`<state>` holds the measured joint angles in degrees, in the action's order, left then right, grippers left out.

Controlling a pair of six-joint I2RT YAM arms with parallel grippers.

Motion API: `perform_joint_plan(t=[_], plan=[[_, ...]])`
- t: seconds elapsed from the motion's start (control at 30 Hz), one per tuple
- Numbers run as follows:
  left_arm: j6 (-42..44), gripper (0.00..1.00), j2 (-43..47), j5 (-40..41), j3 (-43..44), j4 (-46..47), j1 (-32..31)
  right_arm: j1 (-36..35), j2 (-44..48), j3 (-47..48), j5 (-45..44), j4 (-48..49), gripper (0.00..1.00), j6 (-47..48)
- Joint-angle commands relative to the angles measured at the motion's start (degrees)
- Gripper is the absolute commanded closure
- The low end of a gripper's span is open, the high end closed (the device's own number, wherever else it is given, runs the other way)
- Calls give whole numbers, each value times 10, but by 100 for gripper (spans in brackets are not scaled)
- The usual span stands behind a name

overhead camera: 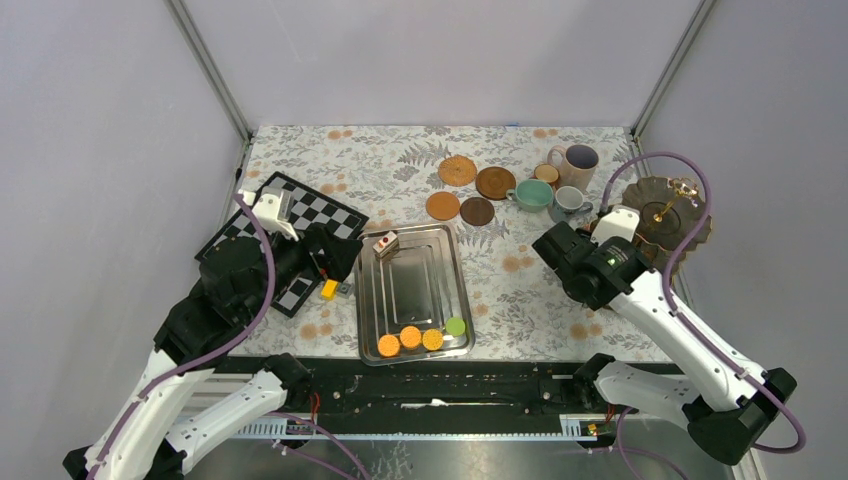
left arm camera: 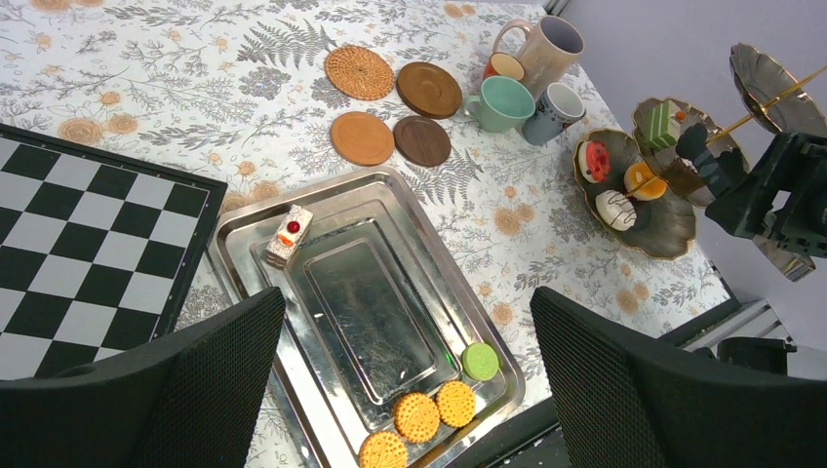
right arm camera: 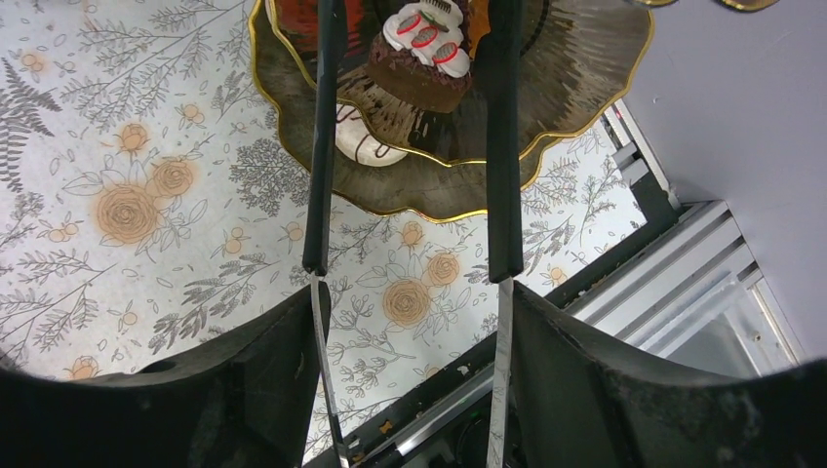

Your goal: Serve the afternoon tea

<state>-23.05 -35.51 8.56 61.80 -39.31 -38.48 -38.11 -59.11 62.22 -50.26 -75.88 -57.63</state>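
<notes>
Right end effector (right arm camera: 414,29) stands released, fingers (right arm camera: 322,146) flanking a chocolate cake (right arm camera: 419,63) on the three-tier stand (right arm camera: 585,68). Left end effector (left arm camera: 405,302) gapes empty near the steel tray (left arm camera: 234,244). Overhead, the stand sits at the right edge of the desk (overhead camera: 520,290).

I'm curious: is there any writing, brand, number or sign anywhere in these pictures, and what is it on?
No text can be read in any view.
The beige mug, teal mug and grey mug: no words showing, only a dark pattern on the grey one.
The steel tray: bare metal, no stamp visible.
The chessboard: squares only; any marks on its border are too small to tell.
The tablecloth: floral pattern, no words.
</notes>
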Motion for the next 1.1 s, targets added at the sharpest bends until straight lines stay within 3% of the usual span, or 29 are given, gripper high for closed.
perform_joint_plan(t=[0.0,0.27,0.4,0.57,0.77,0.87,1.07], plan=[[-8,1,-8,-5,17,17,-3,4,18,41,-11,-1,30,38],[-19,1,-17,-6,17,17,-3,4,81,49,31,52,31,145],[-17,1,-25,0,21,18,-3,3,113,21,175,174,31,278],[-15,1,-28,15,27,17,-3,3,84,4,355,287,31,342],[-27,1,-23,15,31,11,-3,-22,-22,-40,531,488,30,273],[-31,1,-20,15,31,5,-2,-80,-106,-26,517,561,29,222],[-25,1,-11,15,27,-3,-3,-132,-265,21,463,609,27,56]])
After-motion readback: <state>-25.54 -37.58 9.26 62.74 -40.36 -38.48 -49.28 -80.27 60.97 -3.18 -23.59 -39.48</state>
